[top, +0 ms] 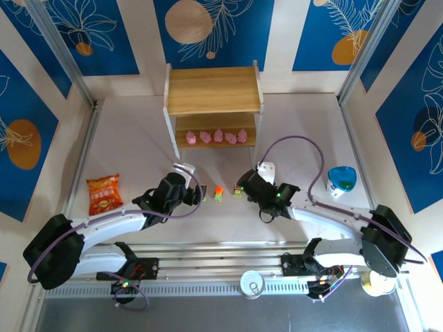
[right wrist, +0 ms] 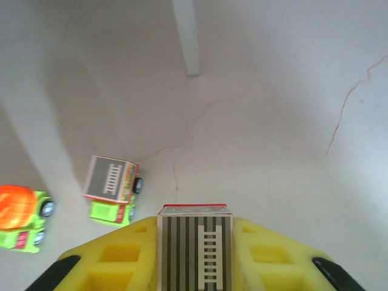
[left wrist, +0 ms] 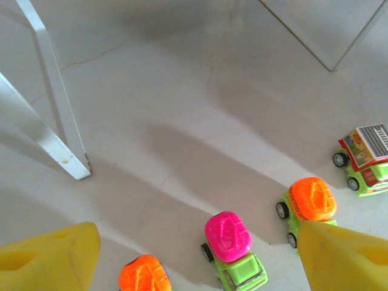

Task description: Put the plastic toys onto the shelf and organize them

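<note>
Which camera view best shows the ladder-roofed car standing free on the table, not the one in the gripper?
The right wrist view: the free ladder-roofed car sits whole, with roof, ladder print and wheels clear. The left wrist view cuts it off at the right edge. The top external view gives a tiny green speck.

shelf (top: 213, 90): light wood boards, white frame
pink figures (top: 216, 137): pink all over
nearest ladder-roof car (right wrist: 195, 248): grey-brown top, pale ladder stripes, red rim
magenta-top car (left wrist: 228, 239): lime green body, black wheels
orange-top car (left wrist: 311, 200): lime green body
right tool (right wrist: 194, 227): yellow fingers
left tool (left wrist: 195, 233): yellow fingers
snack bag (top: 104, 194): orange-red
bowl (top: 341, 180): blue
</note>
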### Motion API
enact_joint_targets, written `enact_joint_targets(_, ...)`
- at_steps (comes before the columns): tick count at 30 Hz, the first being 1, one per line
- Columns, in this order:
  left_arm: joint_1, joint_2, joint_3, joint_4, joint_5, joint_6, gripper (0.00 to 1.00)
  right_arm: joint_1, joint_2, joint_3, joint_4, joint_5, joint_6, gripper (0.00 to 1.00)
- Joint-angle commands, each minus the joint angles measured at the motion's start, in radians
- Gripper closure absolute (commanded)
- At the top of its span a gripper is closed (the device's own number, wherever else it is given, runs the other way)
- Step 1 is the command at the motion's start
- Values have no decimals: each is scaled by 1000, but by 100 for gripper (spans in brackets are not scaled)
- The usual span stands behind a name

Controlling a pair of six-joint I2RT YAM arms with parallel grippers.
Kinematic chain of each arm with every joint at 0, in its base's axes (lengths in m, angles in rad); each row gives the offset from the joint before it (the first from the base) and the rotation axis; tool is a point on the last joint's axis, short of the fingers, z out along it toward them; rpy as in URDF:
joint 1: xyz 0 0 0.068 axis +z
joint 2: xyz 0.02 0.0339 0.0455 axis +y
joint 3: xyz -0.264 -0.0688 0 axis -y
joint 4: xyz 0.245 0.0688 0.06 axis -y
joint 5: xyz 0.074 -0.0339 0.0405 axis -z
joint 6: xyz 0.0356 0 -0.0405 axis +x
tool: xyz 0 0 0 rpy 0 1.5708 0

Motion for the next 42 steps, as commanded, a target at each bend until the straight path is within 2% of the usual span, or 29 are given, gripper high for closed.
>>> enact_joint_targets(1, 5, 9, 9, 37, 41, 25, 15, 27, -67, 57, -139, 43, -16, 81)
enact_joint_targets(11, -46, -27, -6, 89, 57, 80, 14, 81, -108, 301, -304, 70, -120, 81)
enact_joint_targets(21, -80, -42, -9, 105, 62, 110, 14, 78, -7, 627, -414, 28, -271, 80)
enact_joint_targets(25, -81, -43, -10, 103, 61, 110, 13, 52, 40, 736, -427, -3, -320, 80)
enact_joint_targets(34, -80, -28, -6, 104, 65, 103, 13, -80, 148, 956, -444, -147, -413, 80)
enact_joint_targets(42, -80, -25, 2, 92, 48, 109, 12, -138, 290, 1201, -511, -186, -493, 80)
